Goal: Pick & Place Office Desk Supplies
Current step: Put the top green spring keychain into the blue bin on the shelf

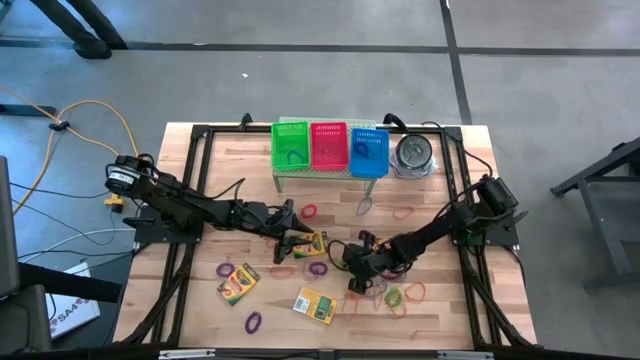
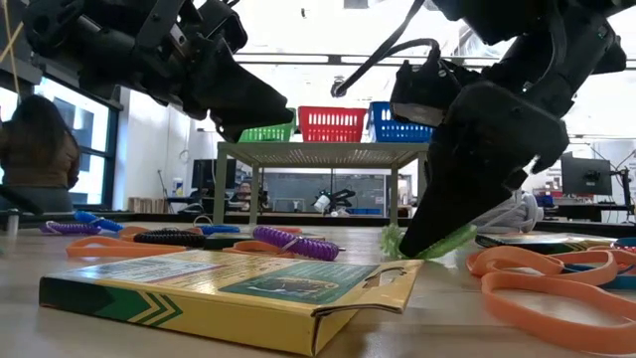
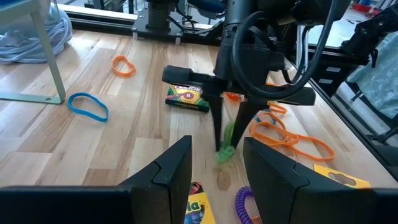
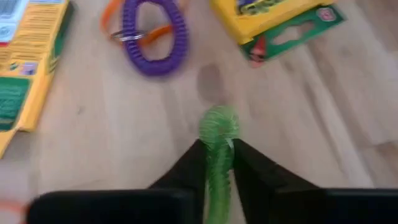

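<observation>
Overhead, four crayon boxes lie on the table, with a scatter of band loops around them; three baskets, green, red and blue, sit side by side on a small shelf beside one round tin. The right gripper points down at mid-table; the left gripper hovers just beside a crayon box.

Low view: one crayon box lies in the foreground, orange loops to its right, and the right gripper's fingers pinch a green coiled loop at the tabletop.

Left wrist view: the left fingers stand apart with nothing between them; beyond them are one blue loop and several orange ones.

Right wrist view: the two dark fingers are clamped on the green coiled loop; one purple coiled loop and two crayon boxes lie beyond.
</observation>
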Tool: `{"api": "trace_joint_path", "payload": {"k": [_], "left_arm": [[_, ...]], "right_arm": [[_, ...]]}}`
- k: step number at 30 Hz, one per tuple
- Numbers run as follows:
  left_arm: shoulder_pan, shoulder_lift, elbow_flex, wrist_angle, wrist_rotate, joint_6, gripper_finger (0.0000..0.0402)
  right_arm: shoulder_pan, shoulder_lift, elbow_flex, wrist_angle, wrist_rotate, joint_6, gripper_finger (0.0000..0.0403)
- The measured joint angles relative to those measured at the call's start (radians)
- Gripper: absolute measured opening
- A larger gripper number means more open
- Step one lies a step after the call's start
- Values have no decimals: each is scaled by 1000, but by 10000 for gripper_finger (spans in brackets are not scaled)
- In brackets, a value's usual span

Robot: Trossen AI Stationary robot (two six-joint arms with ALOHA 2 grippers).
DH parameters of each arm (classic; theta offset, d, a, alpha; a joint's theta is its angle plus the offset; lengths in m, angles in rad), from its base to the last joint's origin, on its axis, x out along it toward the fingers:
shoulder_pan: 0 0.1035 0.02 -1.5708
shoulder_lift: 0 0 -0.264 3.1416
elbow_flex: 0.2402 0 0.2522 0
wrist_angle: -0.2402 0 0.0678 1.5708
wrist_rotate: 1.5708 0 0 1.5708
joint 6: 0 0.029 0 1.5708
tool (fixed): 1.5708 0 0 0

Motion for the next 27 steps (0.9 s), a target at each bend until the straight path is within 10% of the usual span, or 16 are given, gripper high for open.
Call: {"api": "trace_joint_path", "payload": {"k": [27], "left_arm": [[0,0,0,1,0,-8,139]], "right_arm": [[80,-81,161,-354,279,-14,15]]}}
